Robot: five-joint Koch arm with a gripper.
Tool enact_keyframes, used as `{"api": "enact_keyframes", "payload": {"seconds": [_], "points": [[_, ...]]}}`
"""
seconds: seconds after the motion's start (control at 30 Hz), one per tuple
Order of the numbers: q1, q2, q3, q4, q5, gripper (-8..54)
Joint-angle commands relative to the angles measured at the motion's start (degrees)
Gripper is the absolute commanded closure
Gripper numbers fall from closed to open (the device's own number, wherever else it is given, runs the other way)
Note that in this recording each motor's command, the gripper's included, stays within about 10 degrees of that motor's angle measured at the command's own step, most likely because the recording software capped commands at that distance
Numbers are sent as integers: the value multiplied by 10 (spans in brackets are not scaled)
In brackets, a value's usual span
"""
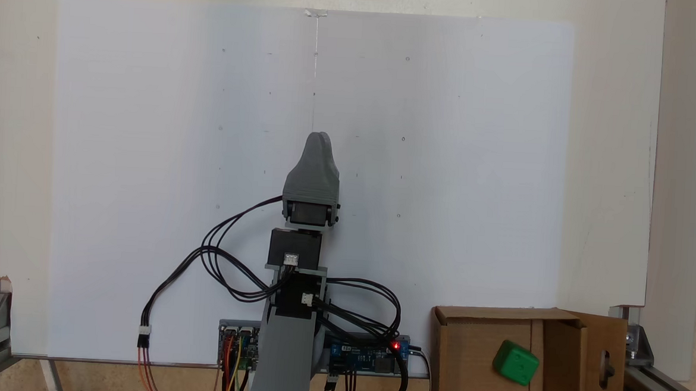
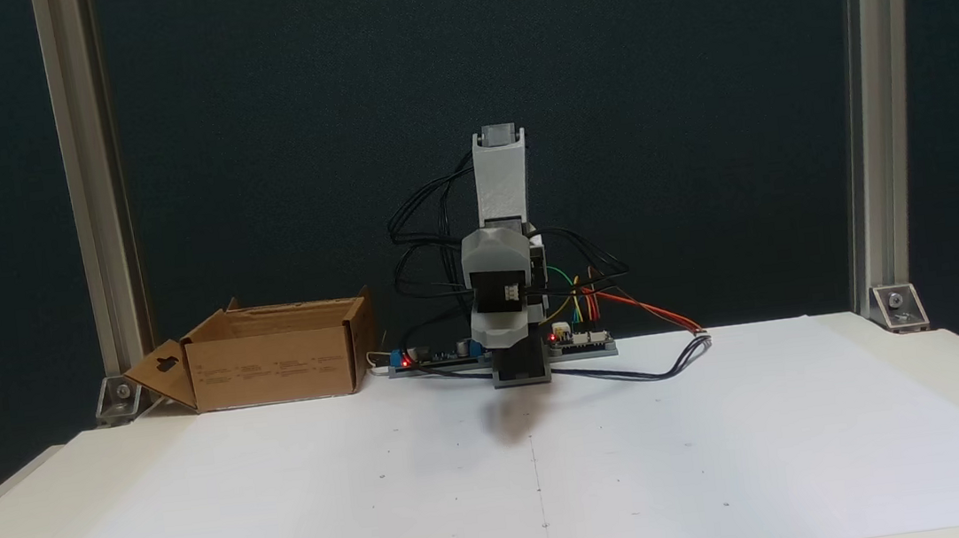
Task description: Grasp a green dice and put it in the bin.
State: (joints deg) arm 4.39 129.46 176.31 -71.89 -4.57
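Note:
The green dice (image 1: 515,362) lies tilted on the floor of the bin (image 1: 463,344), a brown cardboard box with upright flaps, at the lower right of a fixed view. In a fixed view the bin (image 2: 271,362) stands left of the arm's base and its walls hide the dice. My gripper (image 1: 319,137) is well away from the bin, over the middle of the white sheet, with the arm folded over its base. Its grey jaws lie together with nothing between them. In a fixed view the gripper (image 2: 504,334) points toward the camera, well above the table.
A large white paper sheet (image 1: 148,149) covers the table. Controller boards (image 2: 580,338) and loose black and coloured cables (image 1: 213,260) sit around the arm's base. Aluminium frame posts (image 2: 860,113) stand at the table's back corners.

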Motion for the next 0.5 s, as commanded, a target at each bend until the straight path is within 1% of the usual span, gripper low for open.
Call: {"api": "enact_keyframes", "payload": {"seconds": [0.0, 0.47], "points": [[-1, 61, 26, -41, 20, 8], [-4, 60, 26, -44, 20, 8]]}}
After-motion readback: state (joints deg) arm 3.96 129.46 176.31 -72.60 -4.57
